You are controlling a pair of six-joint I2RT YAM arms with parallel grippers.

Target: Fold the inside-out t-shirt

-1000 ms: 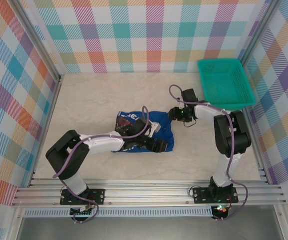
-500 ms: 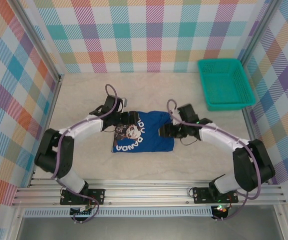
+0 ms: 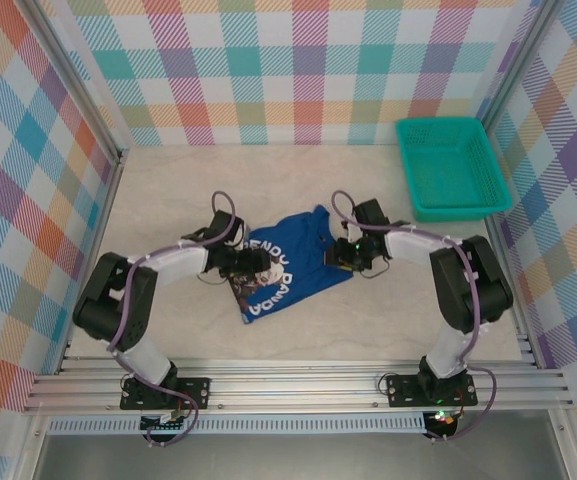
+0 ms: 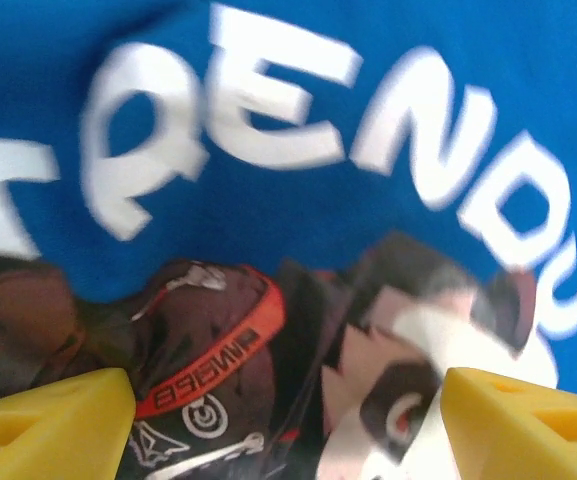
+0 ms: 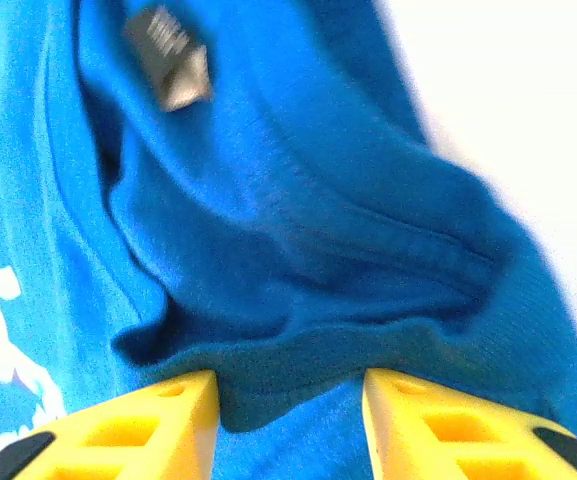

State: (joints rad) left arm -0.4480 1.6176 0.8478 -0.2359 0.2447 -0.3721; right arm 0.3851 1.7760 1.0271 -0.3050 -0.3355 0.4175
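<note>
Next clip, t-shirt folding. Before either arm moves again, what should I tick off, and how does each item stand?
1. t-shirt lying flat and square: not ok, it is skewed and bunched at its right edge.
2. left end effector open over the print: ok.
3. right end effector straddling a fabric fold: ok.
4. Its pinch on that fold: cannot tell.
5. basket apart from the t-shirt: ok.

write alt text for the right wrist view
Blue t-shirt bunched in folds, one fold between the right gripper's spread yellow fingers. A small grey tag shows near the top; pale table at right.
</note>
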